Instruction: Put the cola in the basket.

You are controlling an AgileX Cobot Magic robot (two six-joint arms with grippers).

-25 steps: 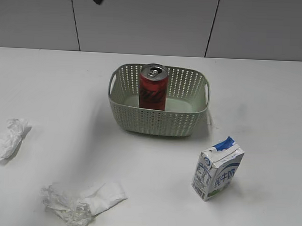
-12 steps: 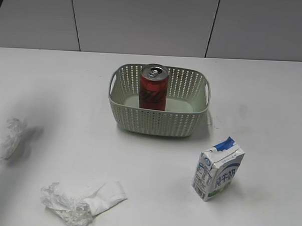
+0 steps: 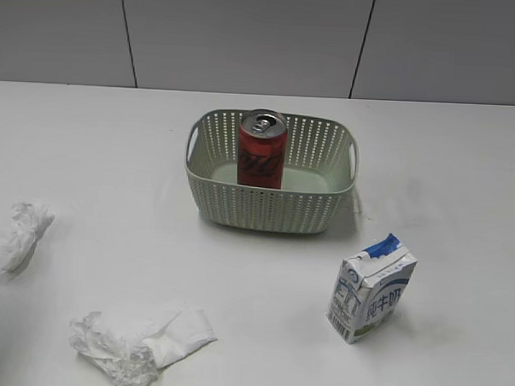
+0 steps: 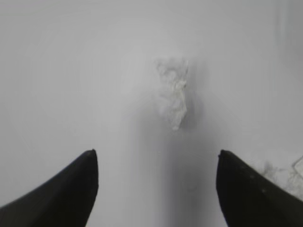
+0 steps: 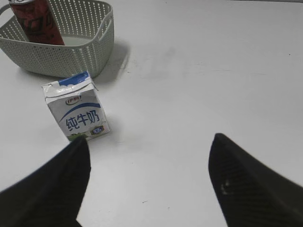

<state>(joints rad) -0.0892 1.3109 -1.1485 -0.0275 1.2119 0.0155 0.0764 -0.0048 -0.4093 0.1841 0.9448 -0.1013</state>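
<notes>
The cola (image 3: pixel 261 148), a tall red can with a silver top, stands upright inside the pale green basket (image 3: pixel 270 206) at the table's middle back. Both also show in the right wrist view, the cola (image 5: pixel 37 21) in the basket (image 5: pixel 71 59) at top left. Neither gripper shows in the exterior view. My left gripper (image 4: pixel 156 153) is open and empty above bare table, near a crumpled tissue. My right gripper (image 5: pixel 149 139) is open and empty over the table, right of the milk carton.
A white-and-blue milk carton (image 3: pixel 370 288) stands front right of the basket; it also shows in the right wrist view (image 5: pixel 75 109). Crumpled white tissues lie at the far left (image 3: pixel 18 236) and front left (image 3: pixel 136 341); one shows in the left wrist view (image 4: pixel 173 94).
The dark arm at the exterior view's top left has moved off to the left and out of view. Its shadow over the left tissue has gone. The cola and basket have not moved.
</notes>
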